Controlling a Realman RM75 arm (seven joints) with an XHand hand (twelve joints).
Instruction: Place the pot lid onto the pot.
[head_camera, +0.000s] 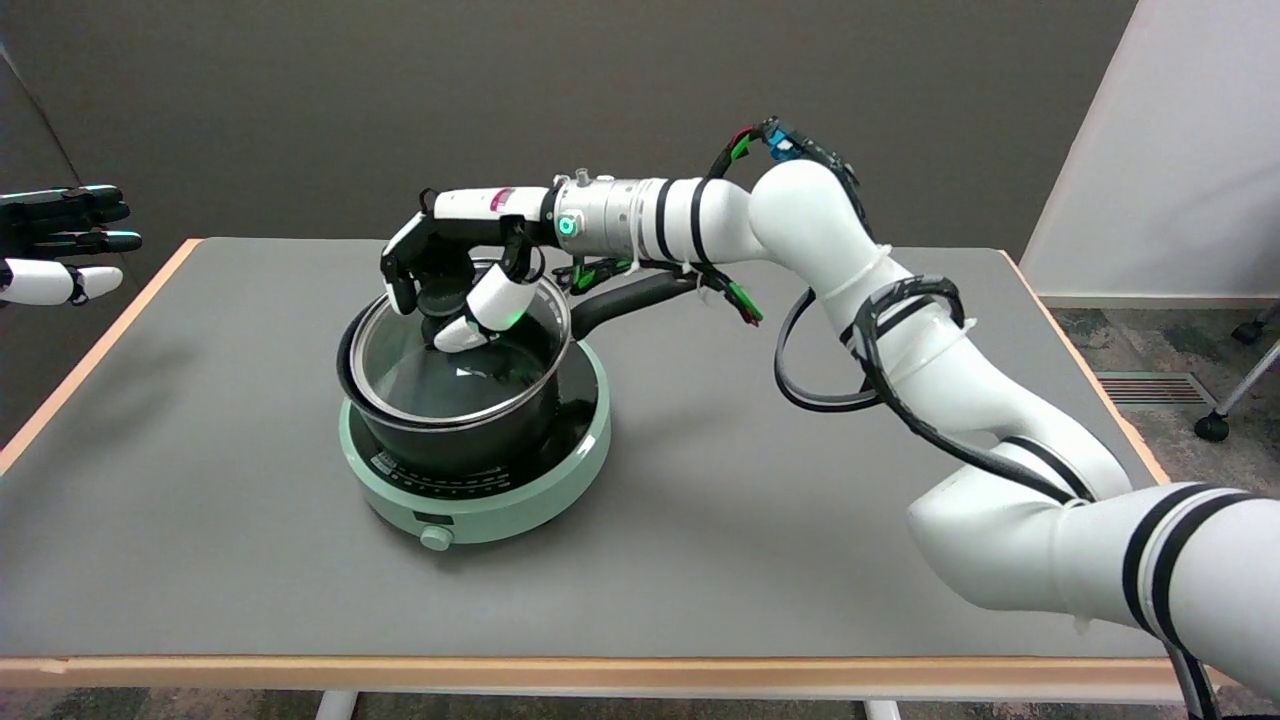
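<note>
idle left hand (60, 243) in air at far left | mint-green round induction cooker (480, 500) on grey table (700, 560) | black saucepan w/ long black handle (440, 440) on cooker | round glass lid w/ metal rim (455, 365) tilted, partly inside pan mouth, not seated flat | right hand (460, 275) grips lid's black knob (445, 298), fingers closed on it

Layout of the table (700, 560). The hotplate (500, 510) stands left of centre, its knob (436, 537) at 6 o'clock. The pot (450, 440) sits on the hotplate, its handle (625, 298) pointing toward 2 o'clock. The pot lid (440, 375) lies tilted over the pot's mouth. The right hand (455, 275) is above the lid's 12 o'clock side, around the lid's knob (443, 300). The right arm (900, 330) extends toward 4 o'clock.
</note>
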